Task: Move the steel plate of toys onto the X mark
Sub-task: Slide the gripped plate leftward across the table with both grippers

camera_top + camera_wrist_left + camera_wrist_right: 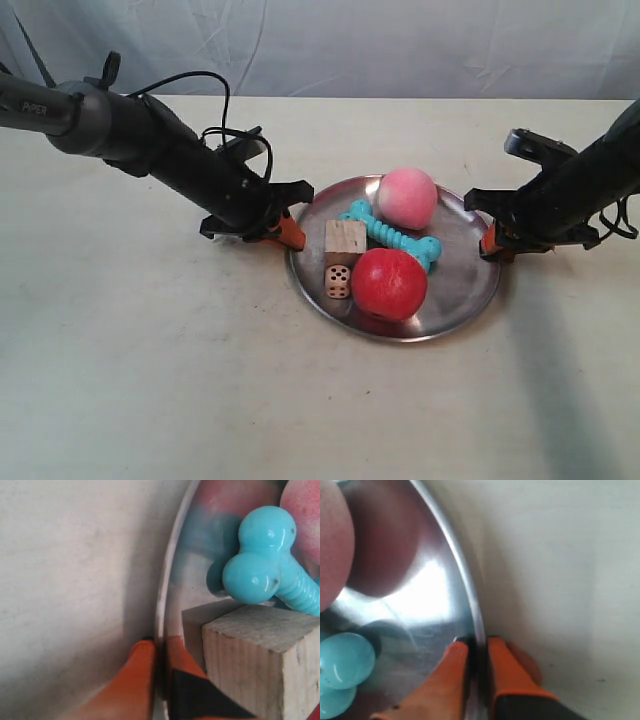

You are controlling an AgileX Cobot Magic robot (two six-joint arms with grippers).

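The steel plate lies mid-table and carries a pink ball, a red ball, a turquoise bone, a wooden cube and a small die. My left gripper is shut on the plate's rim, one orange finger inside, one outside; the cube and the bone's knob sit close by. My right gripper is shut on the opposite rim the same way. In the exterior view the two grippers flank the plate. No X mark shows.
The pale tabletop stretches around the plate, with a wrinkled white backdrop behind its far edge. Black cables loop over the arm at the exterior view's left.
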